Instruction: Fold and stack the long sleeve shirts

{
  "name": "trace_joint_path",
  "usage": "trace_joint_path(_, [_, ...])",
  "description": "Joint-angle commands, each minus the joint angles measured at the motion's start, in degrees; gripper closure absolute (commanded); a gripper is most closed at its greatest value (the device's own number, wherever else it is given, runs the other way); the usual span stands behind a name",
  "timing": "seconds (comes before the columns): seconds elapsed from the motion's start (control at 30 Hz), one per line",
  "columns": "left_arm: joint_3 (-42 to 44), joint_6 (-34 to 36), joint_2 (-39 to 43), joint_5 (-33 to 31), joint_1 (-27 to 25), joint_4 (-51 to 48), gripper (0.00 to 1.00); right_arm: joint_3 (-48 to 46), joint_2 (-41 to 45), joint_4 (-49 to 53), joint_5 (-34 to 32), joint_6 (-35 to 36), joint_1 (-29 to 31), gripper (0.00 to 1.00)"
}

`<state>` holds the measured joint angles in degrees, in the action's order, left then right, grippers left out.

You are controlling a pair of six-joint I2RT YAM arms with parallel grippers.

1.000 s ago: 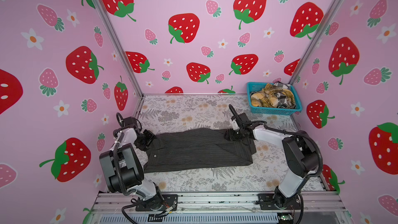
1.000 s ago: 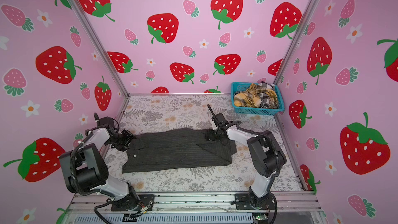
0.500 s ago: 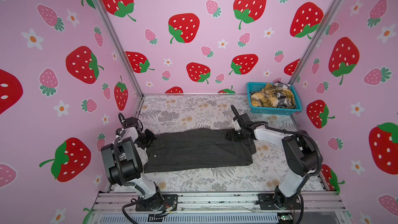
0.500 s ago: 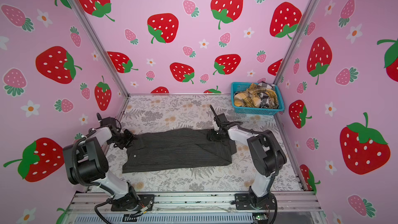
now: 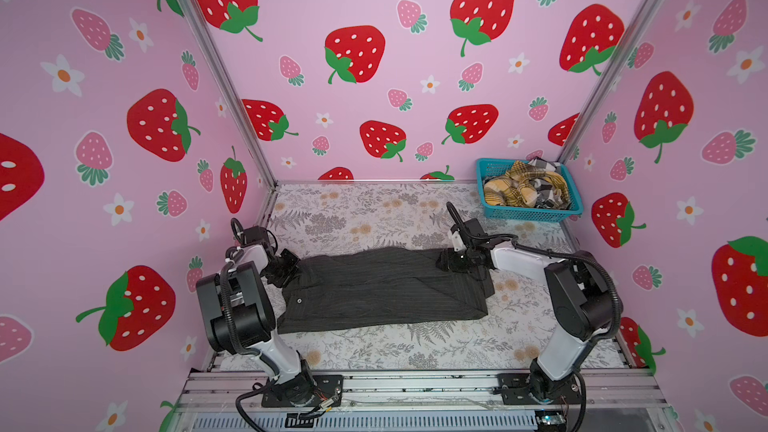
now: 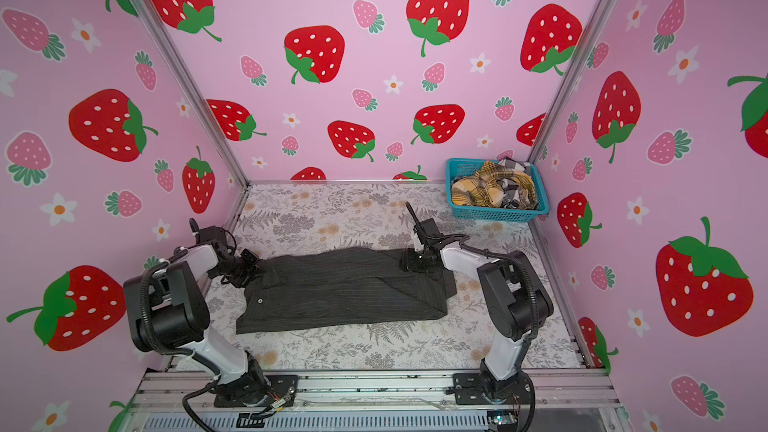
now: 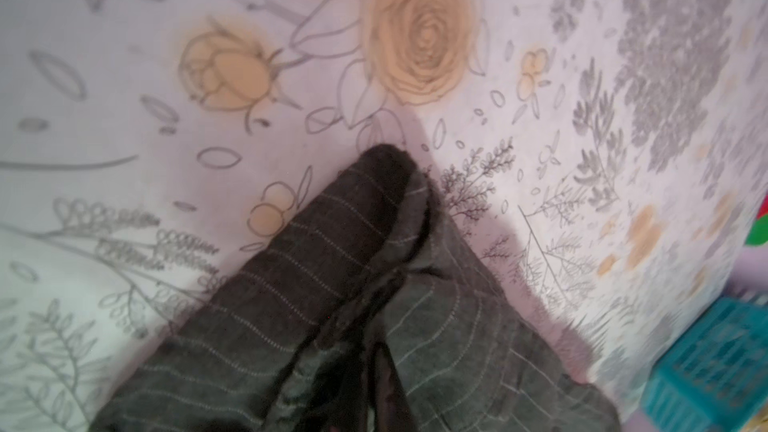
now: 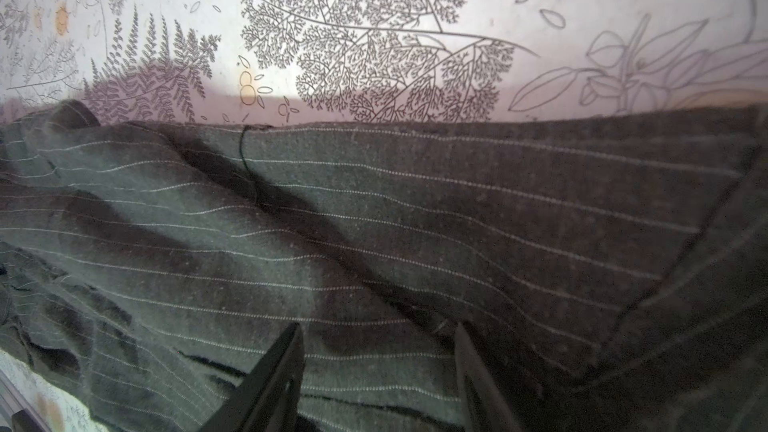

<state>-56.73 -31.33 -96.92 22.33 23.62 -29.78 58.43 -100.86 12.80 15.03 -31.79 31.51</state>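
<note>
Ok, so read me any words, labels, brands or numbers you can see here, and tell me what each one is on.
No readable text anywhere.
Walls: strawberries and flowers only.
Mat: plant and flower print only.
Shirt: pinstripes and a button, no label showing.
Basket: no label in view.
Front rail: any marking there is too small to read.

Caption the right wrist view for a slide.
Right gripper, jaws apart, over the pinstriped charcoal shirt on floral table cover.
</note>
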Motion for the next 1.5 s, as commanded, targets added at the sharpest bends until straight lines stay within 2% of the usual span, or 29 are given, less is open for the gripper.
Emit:
trace_joint_path(0.0, [-0.5, 0.6, -1.5, 1.9, -0.6, -0.6, 1.00, -1.0, -0.6, -0.4, 0.2, -0.7, -0.6, 0.39])
trace_joint_path(0.1, [-1.8, 0.9, 0.4, 1.6, -1.0, -3.3, 1.00, -1.1, -1.1, -0.6, 0.0, -0.8, -1.1, 0.40])
trace_joint_path(0.33, [-13.0, 3.6, 11.9, -6.9, -1.0, -21.4, 1.00, -1.0, -1.3, -0.2, -0.3, -0.7, -1.8, 0.40])
trace_joint_path(0.47, [-15.5, 5.2, 13.9, -6.2, -0.5, -25.7, 1.00, -0.6, -1.3, 0.6, -0.7, -0.1, -2.0, 0.40])
trace_joint_path(0.63, [-13.1, 6.4, 13.0, -8.5, 0.7, -23.9, 1.00, -0.5, -0.9, 1.3, -1.0, 0.4, -2.0, 0.40])
trace_joint_path(0.93, [-9.7, 7.9, 1.8, -8.4, 1.2, -18.5, 1.00, -2.3, 0.9, 1.2, -1.3, 0.2, -2.1, 0.40])
trace_joint_path(0.97, [-9.2, 7.8, 0.9, -9.5, 1.2, -18.3, 0.90, -2.3, 1.2, 1.0, -1.0, 0.2, -2.0, 0.39])
trace_joint_path(1.0, [-8.2, 7.5, 0.2, -10.8, 1.3, -17.8, 0.74, -2.3, 1.8, 0.8, -0.4, 0.3, -2.0, 0.38])
trace_joint_path(1.03, [-7.3, 7.4, 0.1, -11.2, 1.4, -17.2, 0.65, -2.0, 2.5, 0.9, 0.1, 0.3, -2.0, 0.38])
trace_joint_path(1.13, [-6.7, 6.7, 1.8, -12.1, 1.7, -17.4, 0.55, -0.4, 5.4, 3.0, -0.4, 1.0, -1.6, 0.36])
trace_joint_path(1.3, [-10.6, 4.5, 9.2, -14.0, 1.5, -20.8, 0.52, 5.0, 7.9, 8.7, -5.3, 2.3, 2.6, 0.33])
trace_joint_path(1.37, [-11.8, 3.1, 11.2, -13.3, -0.6, -20.4, 0.55, 7.3, 6.9, 10.2, -7.5, 2.1, 5.4, 0.34])
trace_joint_path(1.47, [-13.2, 2.2, 9.1, -11.3, -5.0, -19.2, 0.62, 8.9, 5.7, 14.3, -11.1, 0.7, 8.3, 0.37])
